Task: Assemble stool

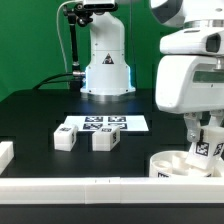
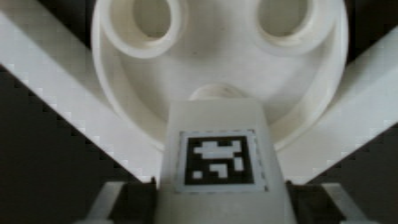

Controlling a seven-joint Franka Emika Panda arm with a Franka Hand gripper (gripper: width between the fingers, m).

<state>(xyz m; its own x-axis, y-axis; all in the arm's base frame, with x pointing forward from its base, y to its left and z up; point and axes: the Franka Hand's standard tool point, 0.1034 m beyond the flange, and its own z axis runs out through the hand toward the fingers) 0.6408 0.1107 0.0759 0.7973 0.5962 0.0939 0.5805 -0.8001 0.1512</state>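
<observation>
The round white seat disc [image 1: 184, 166] lies at the front of the exterior view's right, pushed into the corner of the white border bars. My gripper [image 1: 203, 143] is shut on a white tagged leg [image 1: 208, 142] and holds it slightly tilted over the seat. In the wrist view the leg [image 2: 221, 150] stands between my fingers [image 2: 125, 200], its tip at the seat [image 2: 214, 60], which shows two round holes. Two more legs [image 1: 65, 137] [image 1: 104, 138] lie loose on the table in the middle.
The marker board [image 1: 103, 124] lies flat behind the two loose legs. White border bars [image 1: 70, 184] run along the table's front edge, with another bar piece [image 1: 5, 153] at the exterior view's left. The robot base [image 1: 105, 70] stands at the back.
</observation>
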